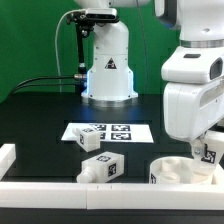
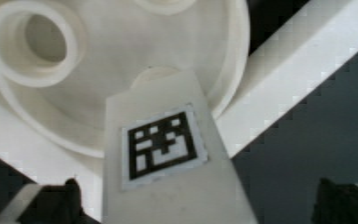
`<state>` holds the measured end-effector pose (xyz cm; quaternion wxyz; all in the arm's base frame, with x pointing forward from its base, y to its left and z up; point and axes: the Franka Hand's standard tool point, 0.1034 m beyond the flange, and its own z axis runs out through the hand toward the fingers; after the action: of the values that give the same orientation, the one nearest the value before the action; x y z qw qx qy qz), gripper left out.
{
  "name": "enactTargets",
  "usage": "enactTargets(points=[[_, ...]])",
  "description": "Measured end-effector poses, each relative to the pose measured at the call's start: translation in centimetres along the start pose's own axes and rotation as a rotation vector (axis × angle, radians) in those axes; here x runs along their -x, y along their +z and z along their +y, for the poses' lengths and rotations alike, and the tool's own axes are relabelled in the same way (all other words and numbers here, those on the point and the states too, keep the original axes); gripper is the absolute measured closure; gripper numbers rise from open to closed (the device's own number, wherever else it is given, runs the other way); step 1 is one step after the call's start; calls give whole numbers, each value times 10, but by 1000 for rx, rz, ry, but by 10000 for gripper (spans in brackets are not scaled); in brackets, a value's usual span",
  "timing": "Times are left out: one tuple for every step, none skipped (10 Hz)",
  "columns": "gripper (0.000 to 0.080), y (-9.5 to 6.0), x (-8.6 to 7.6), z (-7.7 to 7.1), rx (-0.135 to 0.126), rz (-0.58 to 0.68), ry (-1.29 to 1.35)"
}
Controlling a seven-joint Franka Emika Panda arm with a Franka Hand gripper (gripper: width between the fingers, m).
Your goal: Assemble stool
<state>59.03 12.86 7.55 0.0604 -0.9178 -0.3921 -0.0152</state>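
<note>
Had one leg (image 2: 158,140) between open gripper (image 2: 197,203) fingers at seat (image 1: 178,168); had fitted none yet, left two loose legs (image 1: 101,168) near marker board (image 1: 105,131).

Open pincer surrounds leg (image 1: 210,155) at seat (image 1: 170,171); two loose legs (image 1: 100,168) near marker board (image 1: 108,131).

We record the marker board (image 1: 107,131) lying flat on the black surface (image 1: 40,115). White border rails (image 1: 40,190) edge the surface at the front and the exterior view's left. A green backdrop (image 1: 30,40) stands behind.
</note>
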Motion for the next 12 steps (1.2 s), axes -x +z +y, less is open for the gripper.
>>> enactTargets(points=[[176,1,0,0,-1,-1,14],[349,1,1,0,-1,-1,20],[349,0,1,1,1,0,74],[463,-1,1,4,4,6,171],[463,-3,1,7,8,16,269],[463,-4,3,10,8,29,393],[463,-7,0,10,20,53,525],[463,-7,3,10,35,83,783],[463,-4,8,9,39,86,940],[463,-5,6,11,35,81,988],[463,-5,7,12,33,82,1038],[463,-4,8,12,31,82,1090]])
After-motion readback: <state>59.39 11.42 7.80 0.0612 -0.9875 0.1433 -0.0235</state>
